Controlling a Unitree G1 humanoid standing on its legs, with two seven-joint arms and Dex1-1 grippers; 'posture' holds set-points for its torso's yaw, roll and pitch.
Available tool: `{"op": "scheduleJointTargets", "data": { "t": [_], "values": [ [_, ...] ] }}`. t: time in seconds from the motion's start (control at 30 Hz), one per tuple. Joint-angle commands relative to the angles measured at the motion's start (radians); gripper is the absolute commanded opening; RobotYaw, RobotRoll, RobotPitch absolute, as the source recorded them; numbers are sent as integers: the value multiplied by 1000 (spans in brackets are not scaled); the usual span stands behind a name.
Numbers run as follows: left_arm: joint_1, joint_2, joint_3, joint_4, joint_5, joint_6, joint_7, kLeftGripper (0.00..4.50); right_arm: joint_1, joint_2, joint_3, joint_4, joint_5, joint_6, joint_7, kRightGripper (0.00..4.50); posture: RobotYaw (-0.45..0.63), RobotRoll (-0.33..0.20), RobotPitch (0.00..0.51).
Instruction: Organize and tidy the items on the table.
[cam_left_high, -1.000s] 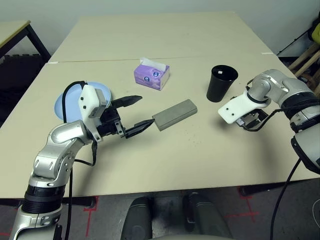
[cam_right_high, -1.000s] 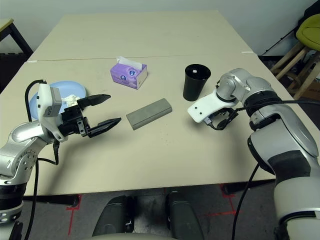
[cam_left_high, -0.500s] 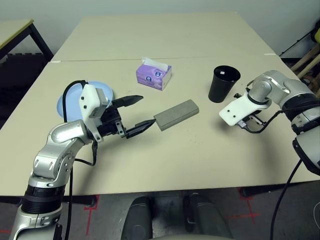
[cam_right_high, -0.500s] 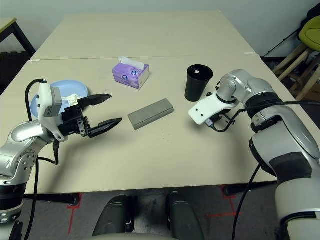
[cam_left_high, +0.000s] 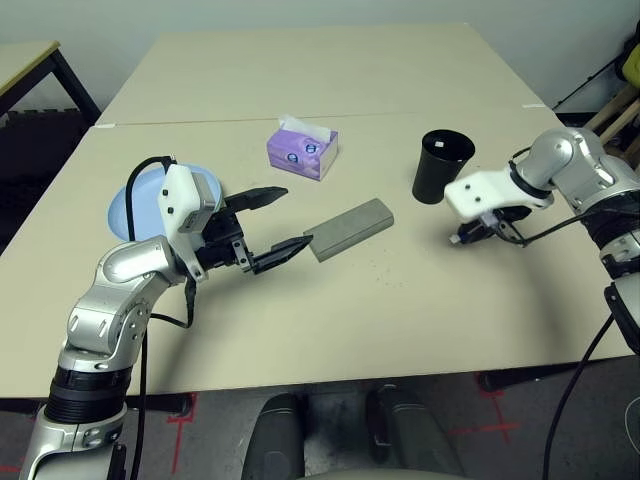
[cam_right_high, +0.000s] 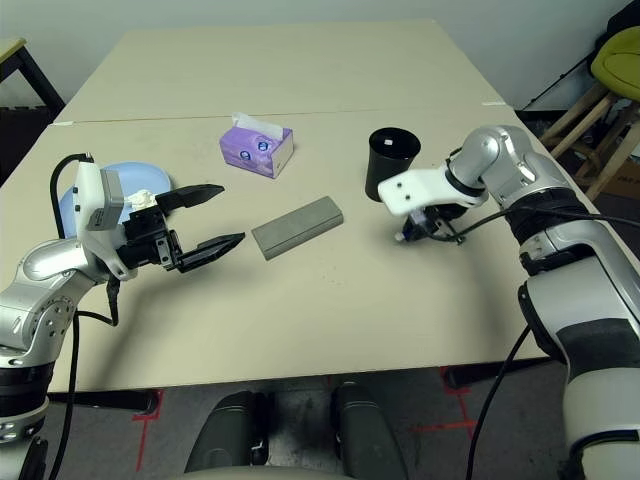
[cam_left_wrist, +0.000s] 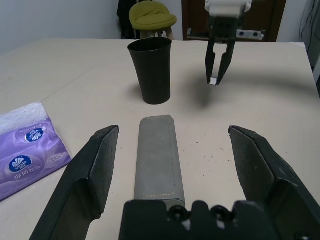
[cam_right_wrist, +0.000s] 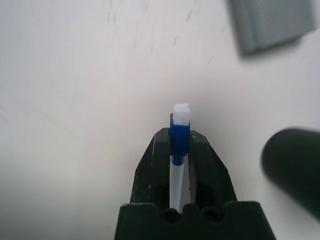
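Note:
A grey glasses case (cam_left_high: 348, 228) lies in the middle of the table (cam_left_high: 400, 310), just beyond my open left gripper (cam_left_high: 296, 216), whose fingers stand on either side of its near end without touching it. Behind the left wrist sits a blue plate (cam_left_high: 130, 200) holding a crumpled white tissue (cam_right_high: 143, 198). At the right stands a black cup (cam_left_high: 440, 165). My right gripper (cam_left_high: 458, 238) hangs just right of the cup, above the table, shut on a white pen (cam_right_wrist: 180, 112) with a blue band; the pen's tip pokes out past the fingertips.
A purple tissue box (cam_left_high: 302, 150) stands behind the case. A second beige table (cam_left_high: 320, 70) adjoins at the back. Stools (cam_right_high: 610, 90) stand off the right edge. Bare tabletop lies in front of the case and cup.
My right gripper has shut on the pen, and that wrist has risen and swung toward the cup. The left arm and the case have stayed put.

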Motion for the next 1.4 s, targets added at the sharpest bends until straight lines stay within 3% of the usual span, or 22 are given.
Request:
{"op": "scheduleJointTargets", "data": {
  "t": [0.03,0.17,0.3,0.6,0.87,1.4],
  "values": [
    [-10,-5,-13,19,4,-10,-9,4500,17,-7,-73,-154,170,252,6,326,56,0,112],
    [-16,-5,-14,30,6,-18,-15,4500,3,42,-191,-236,257,450,-34,326,53,0,104],
    [-18,-4,-16,34,7,-23,-18,4500,-23,135,-330,-233,305,503,-206,326,53,0,100],
    [-18,-2,-14,36,9,-26,-19,4500,-40,265,-496,-78,222,218,-605,326,56,0,97],
    [-17,-2,-16,39,13,-31,-21,4500,-48,258,-522,69,125,25,-799,326,54,0,98],
    [-31,-6,-25,61,20,-39,-31,4500,98,222,-509,41,110,66,-827,326,39,0,107]
  ]
}}
